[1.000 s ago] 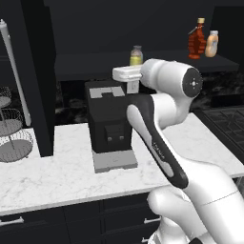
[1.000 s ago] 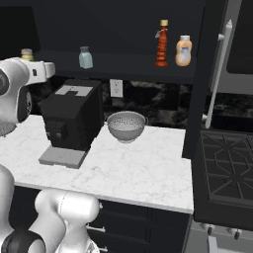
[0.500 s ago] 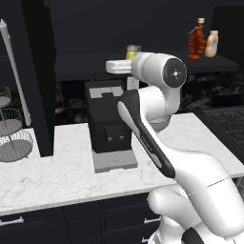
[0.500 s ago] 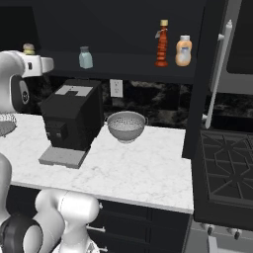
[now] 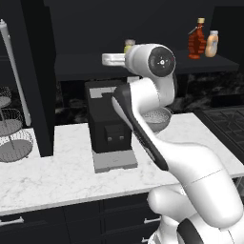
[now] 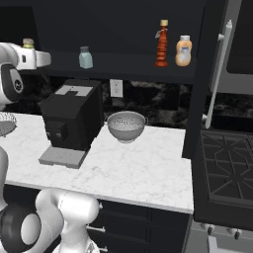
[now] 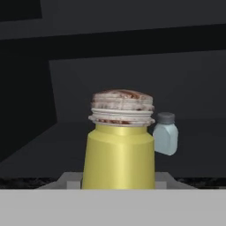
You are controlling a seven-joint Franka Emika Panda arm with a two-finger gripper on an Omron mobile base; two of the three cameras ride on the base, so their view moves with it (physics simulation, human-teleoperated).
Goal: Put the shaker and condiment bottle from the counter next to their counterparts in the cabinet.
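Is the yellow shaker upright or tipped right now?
Upright. In the hand view the shaker stands with its cap on top and body vertical, the pale glass shaker behind it on the cabinet shelf.

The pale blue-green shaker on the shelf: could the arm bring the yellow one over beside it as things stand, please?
Probably yes. The yellow shaker is up at shelf level, the pale blue-green shaker stands further along, and the shelf between them looks bare.
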